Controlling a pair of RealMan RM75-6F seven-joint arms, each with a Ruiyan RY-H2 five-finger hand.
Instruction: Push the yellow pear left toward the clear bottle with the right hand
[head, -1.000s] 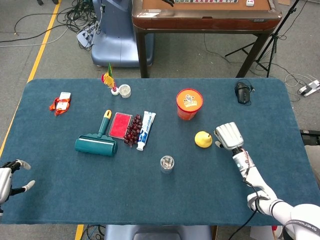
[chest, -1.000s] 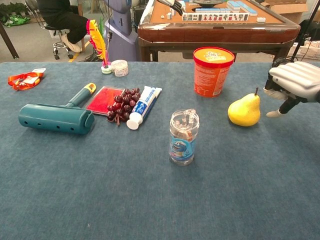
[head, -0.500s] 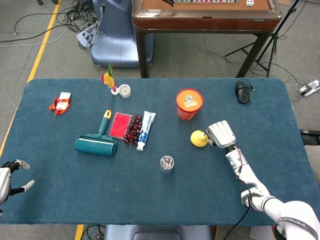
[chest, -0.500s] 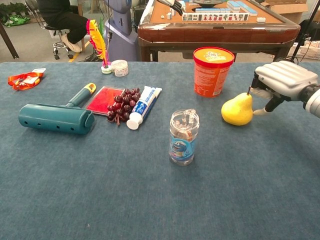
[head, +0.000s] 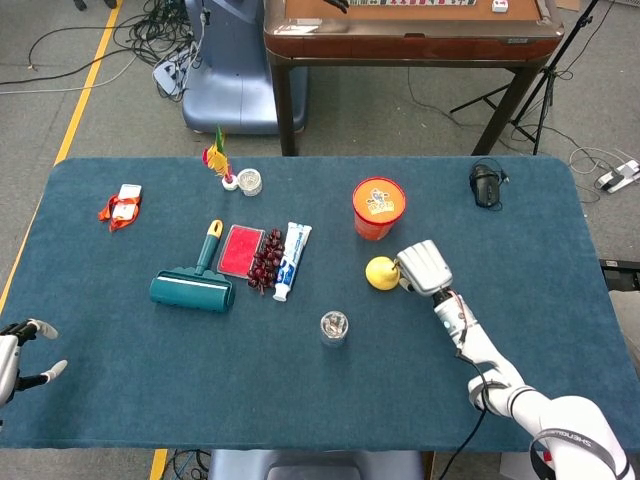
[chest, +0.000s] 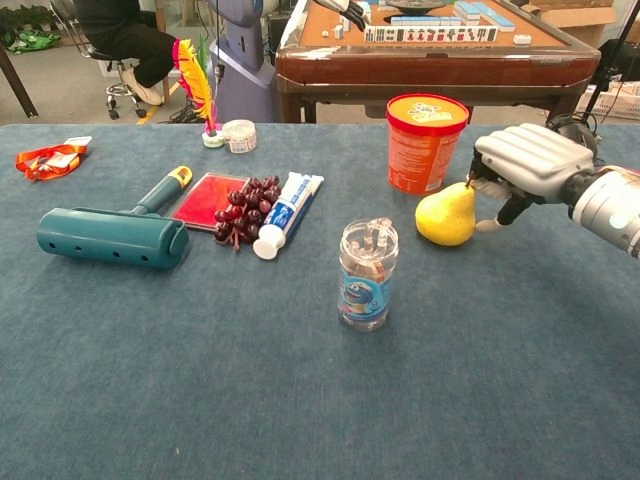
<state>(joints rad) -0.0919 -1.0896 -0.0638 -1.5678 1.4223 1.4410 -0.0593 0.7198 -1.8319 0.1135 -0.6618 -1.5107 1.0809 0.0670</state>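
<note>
- The left hand (head: 18, 357) hangs at the near left edge of the blue table (head: 120, 400), away from all objects; its fingers are apart and hold nothing, which fits a task that asks only the other arm to work
- The clear bottle (chest: 367, 274) stands upright on the cloth in the near middle, with a printed label on its lower part; it is the goal, so nothing touches it, and free cloth lies between it and the fruit
- The yellow pear (chest: 446, 213) stands just right of and behind the bottle, near it but apart, in front of the orange snack tub (chest: 426, 142)
- The pear's long axis is nearly upright: the wide base sits on the cloth, and the narrow end with the dark stem points up and leans a little right, toward the pushing fingers
- The right hand (chest: 527, 165) is at the right side of the pear with fingers bent and together, knuckles toward the fruit; it grips nothing. I judge it is placed so because a push to the left needs contact from the right. It seems to meet the pear near the stem, though the exact contact is hard to see
- Further left lie a teal lint roller (chest: 112, 232), a toothpaste tube (chest: 285, 213) and a bunch of dark grapes (chest: 243, 210), all well apart from the push path
</note>
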